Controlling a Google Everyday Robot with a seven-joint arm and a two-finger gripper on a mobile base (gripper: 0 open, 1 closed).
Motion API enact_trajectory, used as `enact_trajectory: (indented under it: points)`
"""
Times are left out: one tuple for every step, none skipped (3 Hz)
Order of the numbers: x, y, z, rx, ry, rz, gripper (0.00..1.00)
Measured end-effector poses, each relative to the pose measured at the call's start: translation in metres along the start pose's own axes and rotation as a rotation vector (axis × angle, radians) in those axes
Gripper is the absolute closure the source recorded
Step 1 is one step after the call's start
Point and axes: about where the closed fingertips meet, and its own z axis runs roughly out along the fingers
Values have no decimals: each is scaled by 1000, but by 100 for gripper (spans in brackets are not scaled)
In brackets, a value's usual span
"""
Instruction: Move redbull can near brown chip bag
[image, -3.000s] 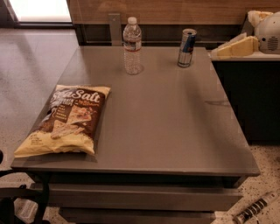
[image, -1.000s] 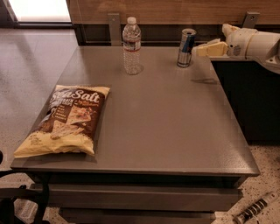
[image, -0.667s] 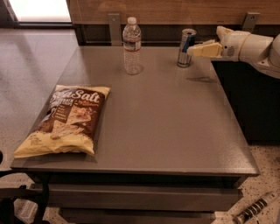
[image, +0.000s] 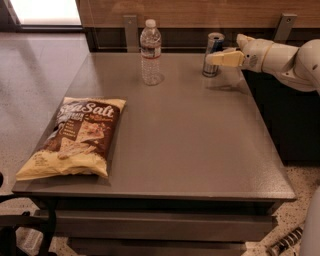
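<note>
Gripper (image: 216, 58) at redbull can (image: 215, 42), back right of table (image: 200, 150), grip open, brown chip bag (image: 75, 140) well apart

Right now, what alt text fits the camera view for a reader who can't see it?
The gripper reaches in from the right at the redbull can, which stands upright near the far edge of a grey table. A water bottle stands left of the can, and the brown chip bag lies flat at the near left corner.
</note>
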Motion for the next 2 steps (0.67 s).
enact_trajectory:
  points:
    - [9,0,11,-16,8,26,0]
    - [19,-1,19,-24,11,51,0]
